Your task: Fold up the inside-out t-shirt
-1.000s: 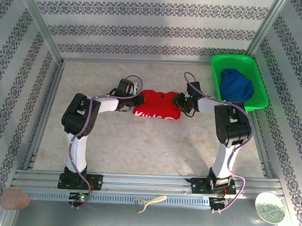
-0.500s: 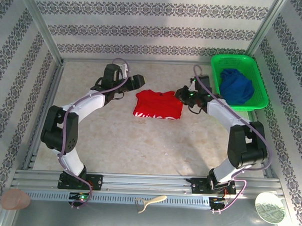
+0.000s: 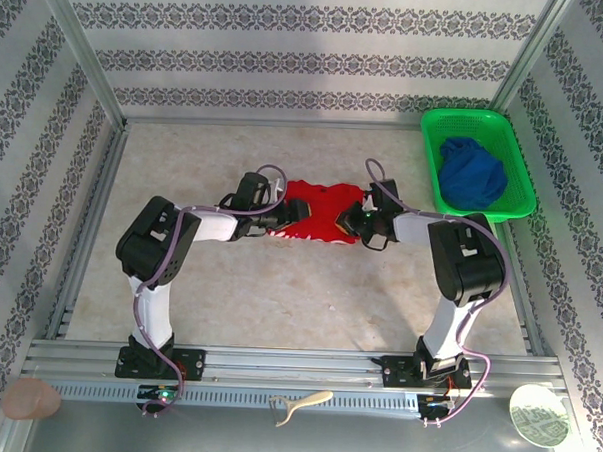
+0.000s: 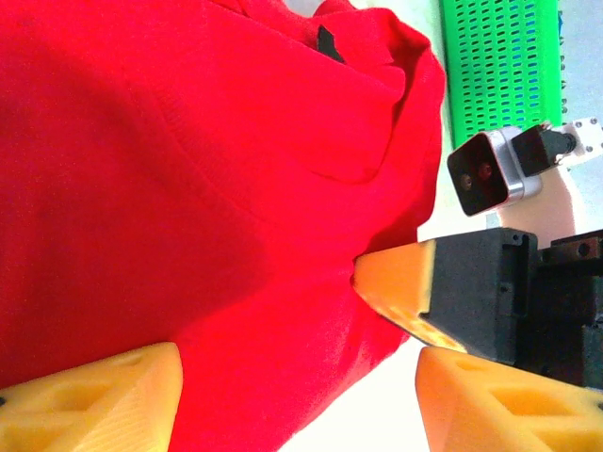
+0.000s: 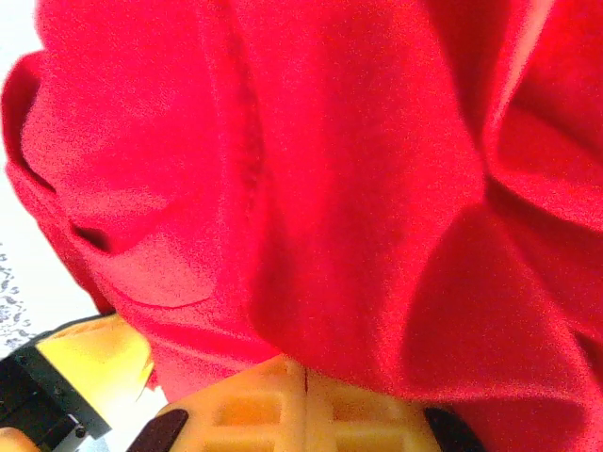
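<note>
The inside-out t-shirt (image 3: pixel 318 202) lies bunched and plain red in the middle of the table, a sliver of white lettering along its near edge. My left gripper (image 3: pixel 282 221) is at its near left corner, open, its yellow fingers (image 4: pixel 94 395) straddling the red cloth (image 4: pixel 188 188) without pinching it. At the shirt's near right corner my right gripper (image 3: pixel 350 220) is shut on a fold of the t-shirt (image 5: pixel 377 188). Its fingertips (image 5: pixel 306 377) press together under the gathered cloth. In the left wrist view the right gripper's orange tip (image 4: pixel 396 282) bites the shirt's edge.
A green basket (image 3: pixel 465 114) stands at the back right with a dark blue garment (image 3: pixel 471 171) inside; its slotted wall (image 4: pixel 499 66) is also in the left wrist view. Patterned walls close three sides. A metal rail (image 3: pixel 295 366) runs along the near edge.
Both arms swung out toward the back, then came in again to the shirt's near corners. The left gripper opened, the right one closed on the cloth, and the shirt keeps about the same shape.
</note>
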